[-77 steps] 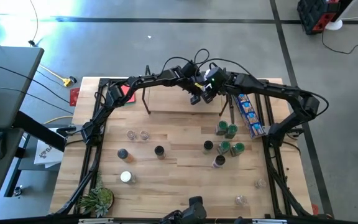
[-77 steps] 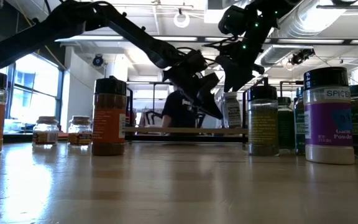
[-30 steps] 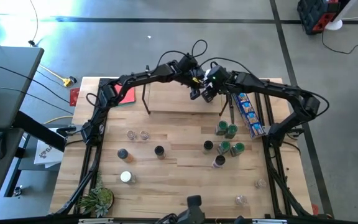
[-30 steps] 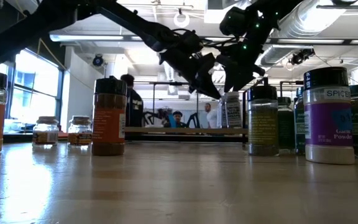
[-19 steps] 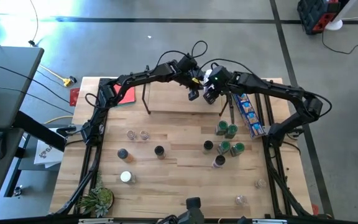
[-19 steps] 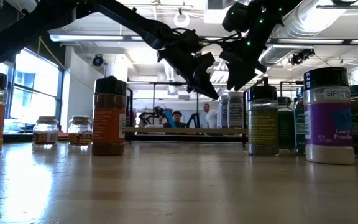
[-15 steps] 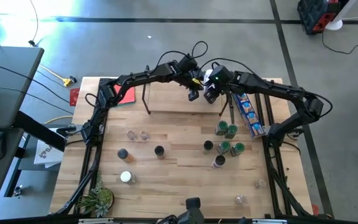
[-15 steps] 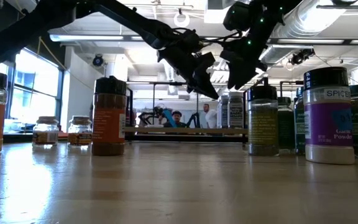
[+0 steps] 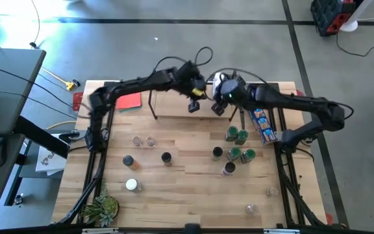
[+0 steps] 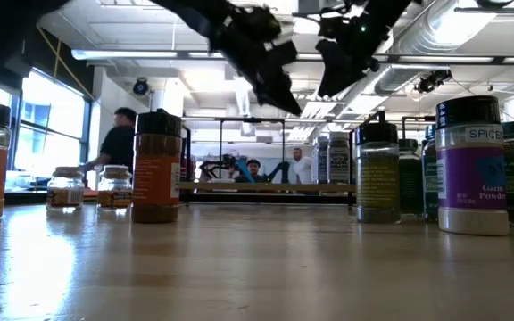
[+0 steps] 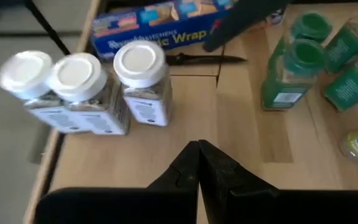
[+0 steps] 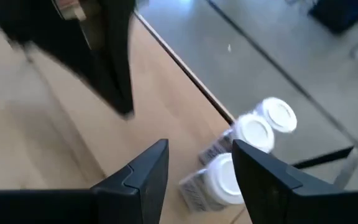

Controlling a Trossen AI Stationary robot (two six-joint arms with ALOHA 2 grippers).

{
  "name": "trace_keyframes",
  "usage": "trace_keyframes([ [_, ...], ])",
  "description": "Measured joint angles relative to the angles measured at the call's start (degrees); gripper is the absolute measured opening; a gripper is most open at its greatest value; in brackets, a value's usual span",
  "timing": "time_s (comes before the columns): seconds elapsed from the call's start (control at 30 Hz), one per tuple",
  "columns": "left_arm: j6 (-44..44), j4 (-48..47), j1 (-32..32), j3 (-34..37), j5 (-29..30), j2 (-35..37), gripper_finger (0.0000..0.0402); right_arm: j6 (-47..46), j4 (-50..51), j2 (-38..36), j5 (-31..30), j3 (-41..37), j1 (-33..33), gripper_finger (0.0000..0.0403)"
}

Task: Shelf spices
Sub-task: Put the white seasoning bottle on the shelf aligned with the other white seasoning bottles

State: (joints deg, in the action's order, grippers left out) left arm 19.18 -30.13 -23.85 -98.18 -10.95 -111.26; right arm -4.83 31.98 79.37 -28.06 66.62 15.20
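Hovering empty above the shelf [image 9: 174,109] at upper centre, right gripper [image 12: 194,163] half-spread, left gripper [image 11: 199,163] pinched shut, three white-lidded spice jars [image 11: 79,90] already standing there, green-lidded jars [image 9: 237,144] waiting right of centre.

High view straight down over table [image 9: 193,188]; low view level across it; wrist views close, sharing three white-lidded jars [image 11: 79,78]

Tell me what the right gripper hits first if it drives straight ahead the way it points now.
Most likely the nearest white-lidded jar, just beyond the open right gripper on the shelf. Depth is unclear, so it may pass above it.
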Motion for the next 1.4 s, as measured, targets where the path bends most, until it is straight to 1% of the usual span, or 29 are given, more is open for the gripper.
trace_keyframes([
  [0.1, -1.19, 4.66, 1.76, 11.56, 8.21, 10.74, 0.0, 1.77, -7.6, -1.89, -1.28, -5.78, -3.98, 0.0172],
  [0.17, -3.25, 6.74, 2.46, 19.31, 12.33, 18.24, 0.0, 0.32, -15.31, -2.61, -0.72, -9.62, -6.29, 0.0172],
  [0.23, -5.38, 7.8, 2.83, 26.47, 15.23, 25.92, 0.0, -0.94, -25.13, -2.63, 2.29, -13.3, -8.25, 0.0172],
  [0.3, -6.88, 7.91, 3.17, 32.8, 17.91, 33.91, 0.0, -0.49, -36.28, -1.94, 6.87, -17.02, -10.14, 0.0172],
  [0.37, -7.99, 7.71, 3.8, 38.04, 20.53, 41.98, 0.0, 1.17, -46.88, -0.84, 10.55, -19.9, -12.28, 0.0172],
  [0.4, -8.64, 7.04, 4.16, 40.05, 21.9, 45.96, 0.0, 2.09, -50.71, -0.07, 11.12, -20.62, -13.48, 0.0172],
  [0.43, -9.48, 5.98, 4.58, 41.69, 23.27, 50.03, 0.0, 2.68, -53.63, 0.82, 11.37, -20.7, -14.67, 0.0172],
  [0.5, -11.91, 2.82, 5.51, 43.57, 25.41, 57.4, 0.0, 4.57, -54.91, 2.56, 11.64, -19.46, -17.12, 0.0172],
  [0.6, -17.6, -2.99, 6.65, 44.38, 25.87, 67.4, 0.0, 5.07, -54.97, 6.22, 11.77, -15.47, -20.52, 0.0172],
  [0.7, -23.39, -8.96, 7.75, 44.4, 23.48, 75.51, 0.0, 4.8, -55.03, 10.44, 12.12, -10.87, -22.96, 0.0172],
  [0.8, -27.32, -14.31, 9.09, 44.4, 19.91, 81.78, 0.0, 4.87, -54.83, 15.46, 12.33, -5.48, -24.62, 0.0172],
  [0.9, -31.03, -19.71, 10.1, 44.42, 18.73, 86.17, 0.0, 6.01, -52.49, 21.22, 14.77, 1.93, -25.86, 0.0173],
  [0.97, -33.12, -23.15, 10.55, 44.48, 18.98, 88.02, 0.0, 7.05, -48.87, 25.6, 17.59, 8.05, -26.58, 0.0175],
  [1.07, -34.81, -25.41, 10.88, 45.53, 18.88, 89.41, 0.0, 6.55, -43.05, 32.5, 21.42, 17.75, -27.46, 0.0184],
  [1.2, -35.26, -27.09, 10.97, 47.73, 15.69, 89.53, 0.0, 6.27, -38.95, 42.03, 25.71, 30.92, -28.94, 0.0213],
  [1.4, -36.59, -28.72, 10.96, 50.74, 14.58, 89.53, 0.0, 7.96, -30.32, 55.89, 26.17, 50.39, -30.37, 0.0277],
])
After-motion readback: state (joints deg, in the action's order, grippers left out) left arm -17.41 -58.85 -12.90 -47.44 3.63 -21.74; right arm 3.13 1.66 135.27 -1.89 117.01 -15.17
